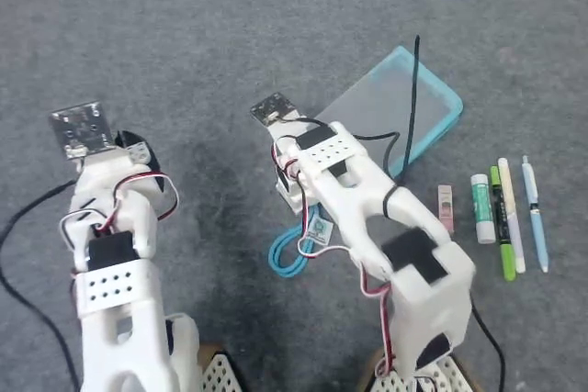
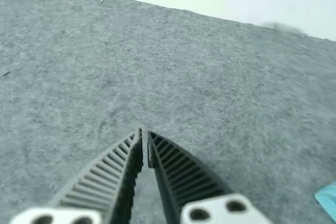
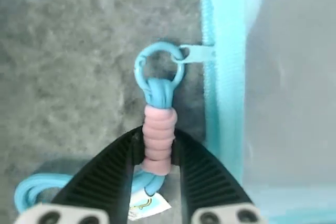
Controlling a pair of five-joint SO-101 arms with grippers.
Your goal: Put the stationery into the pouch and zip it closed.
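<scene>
A clear pouch [image 1: 386,107] with light blue trim lies flat at the middle right of the grey felt. In the right wrist view its zipper pull [image 3: 197,53] carries a blue ring [image 3: 159,66] and a blue cord with a pink sleeve [image 3: 158,137]. My right gripper [image 3: 157,134] is shut on that pink sleeve, just beside the pouch's [image 3: 283,93] zipper edge. The cord's blue loop [image 1: 288,252] trails toward the front under the right arm [image 1: 367,208]. To the right lie an eraser [image 1: 446,207], a glue stick [image 1: 482,208], a green pen [image 1: 502,222], a cream pen [image 1: 511,213] and a blue pen [image 1: 536,213]. My left gripper [image 2: 144,136] is shut, holding nothing, over bare felt.
The left arm [image 1: 110,227] stands at the left, well away from the pouch. A black cable [image 1: 412,98] runs across the pouch from the right arm. The felt mat [image 1: 202,61] ends at a pale wall at the back.
</scene>
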